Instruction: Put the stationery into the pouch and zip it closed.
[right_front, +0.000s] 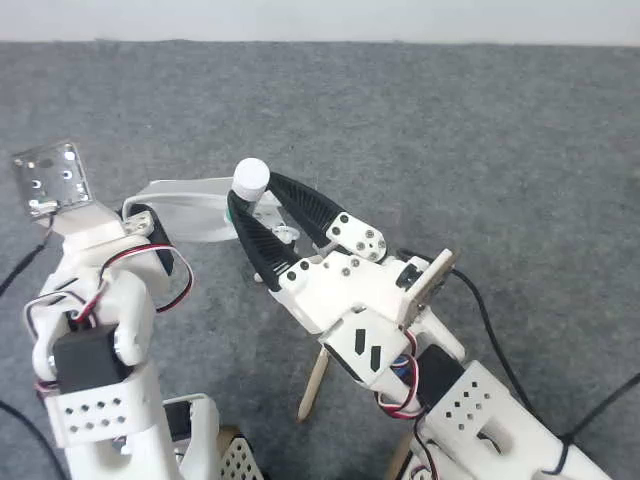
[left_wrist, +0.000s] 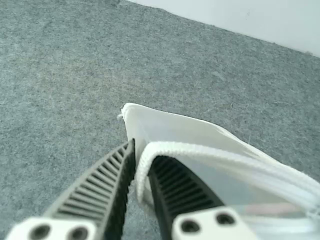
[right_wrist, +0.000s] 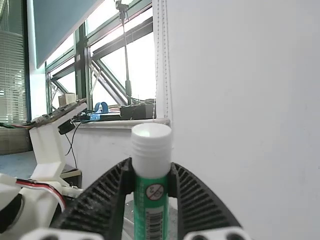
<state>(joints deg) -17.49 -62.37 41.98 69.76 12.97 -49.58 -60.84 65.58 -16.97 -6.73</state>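
Jaws, right gripper (right_front: 256, 196): closed on a glue stick (right_front: 251, 177), its white cap projecting past the fingertips, just left of centre in the high view. Jaws, left gripper (left_wrist: 136, 152): pinched on the zipper rim of the white pouch (left_wrist: 200, 140), which is held up above the grey carpet (right_front: 450, 130), its right end beside the stick. Step in hand, by judgement: loading the stick. Next move calls for steering it into the pouch mouth, then letting go; zip not yet drawn.
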